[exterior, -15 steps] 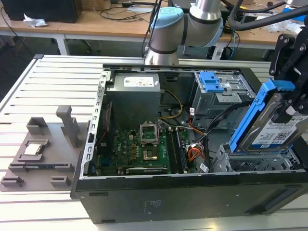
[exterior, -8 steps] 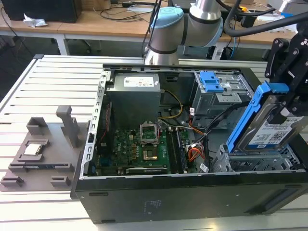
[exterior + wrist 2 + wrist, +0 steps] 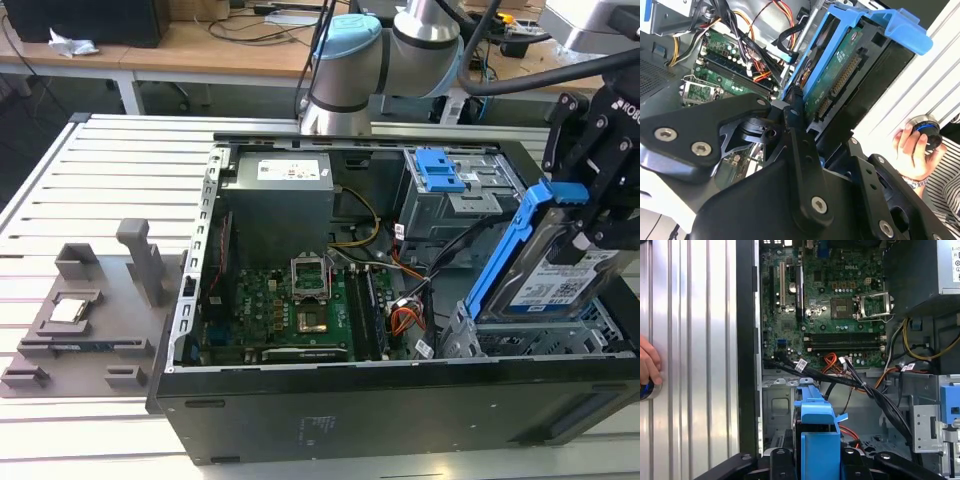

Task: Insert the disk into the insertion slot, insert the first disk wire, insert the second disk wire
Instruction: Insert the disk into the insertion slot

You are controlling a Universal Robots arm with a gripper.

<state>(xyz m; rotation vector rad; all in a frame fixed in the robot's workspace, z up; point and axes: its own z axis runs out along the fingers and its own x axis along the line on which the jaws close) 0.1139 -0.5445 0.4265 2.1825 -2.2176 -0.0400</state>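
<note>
Gripping the disk (image 3: 562,282) tightly by its sides, the gripper (image 3: 583,228) is holding it tilted over the insertion slot (image 3: 500,342).

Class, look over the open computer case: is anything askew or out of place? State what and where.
The disk hangs tilted, one end raised, held by the gripper at the insertion slot on the exterior view's right, not seated.

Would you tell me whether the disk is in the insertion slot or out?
Out: the gripper holds the disk tilted over the insertion slot, not seated.
</note>
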